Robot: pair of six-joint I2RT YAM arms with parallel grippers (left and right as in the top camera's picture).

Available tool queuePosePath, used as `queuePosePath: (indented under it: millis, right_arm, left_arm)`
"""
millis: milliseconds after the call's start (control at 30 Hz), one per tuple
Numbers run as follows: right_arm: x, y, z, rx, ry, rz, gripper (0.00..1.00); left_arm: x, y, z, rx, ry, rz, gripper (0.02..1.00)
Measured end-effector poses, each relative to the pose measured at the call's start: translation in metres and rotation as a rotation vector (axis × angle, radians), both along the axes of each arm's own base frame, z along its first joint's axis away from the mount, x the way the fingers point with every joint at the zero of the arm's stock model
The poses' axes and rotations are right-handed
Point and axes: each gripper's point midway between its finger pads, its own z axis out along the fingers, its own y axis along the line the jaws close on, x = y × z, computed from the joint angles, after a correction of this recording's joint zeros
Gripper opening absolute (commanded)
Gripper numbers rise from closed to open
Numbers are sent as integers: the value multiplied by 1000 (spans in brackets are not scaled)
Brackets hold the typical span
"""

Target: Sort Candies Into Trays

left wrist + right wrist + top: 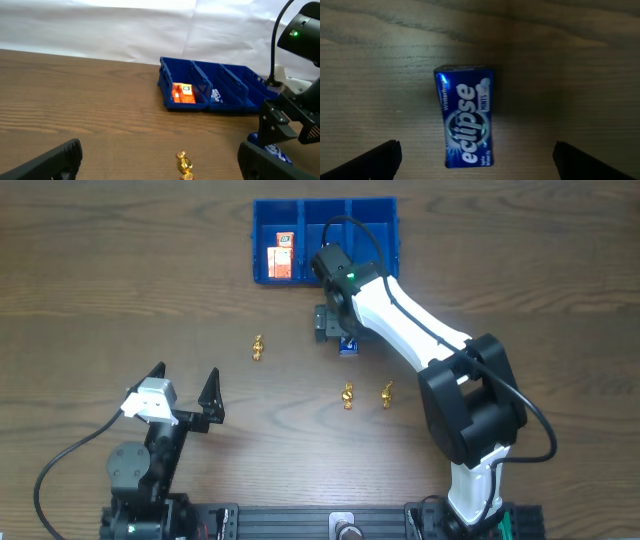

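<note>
Right wrist view: white-lettered blue mint box [467,117] beneath wide-spread right tool [476,152]

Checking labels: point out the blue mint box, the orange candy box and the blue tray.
blue mint box [466,117], right wrist view, centre of its top face.
orange candy box [183,94], left wrist view, its visible middle.
blue tray [280,216], top view, bare floor of left compartment.

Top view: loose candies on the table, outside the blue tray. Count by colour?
Gold foil-wrapped twist candies: 3
Blue rectangular mint box: 1
Total: 4
</note>
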Motion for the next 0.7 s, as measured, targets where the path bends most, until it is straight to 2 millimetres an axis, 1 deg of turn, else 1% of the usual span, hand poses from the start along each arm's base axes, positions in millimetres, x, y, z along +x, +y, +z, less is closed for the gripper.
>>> queuePosePath:
  millis: [133,233,267,333,400,467,533,567,700]
  right_arm:
    - [1,5,-10,24,16,-5,987]
    - [-3,7,-29,19,60,-9,941]
    - [-4,7,-33,17,71,-10,915]
    - [-3,8,-35,23,69,-15,860]
    - [-2,9,-39,25,69,-23,713]
    - [-2,12,-41,40,72,-31,503]
    - [-2,12,-41,42,72,-35,386]
    - [-1,13,-41,45,72,-35,354]
    - [-1,13,-41,45,71,-34,345]
  left_arm:
    - [0,0,0,0,0,0,998]
    - [0,0,0,0,0,0,996]
    - [0,0,0,0,0,0,998]
    - [0,0,0,0,0,0,998]
    - [0,0,0,0,0,0,996]
    - [0,0,0,0,0,0,998]
    - [0,0,0,0,0,0,998]
    - [0,0,0,0,0,0,998]
    - [0,0,0,0,0,0,996]
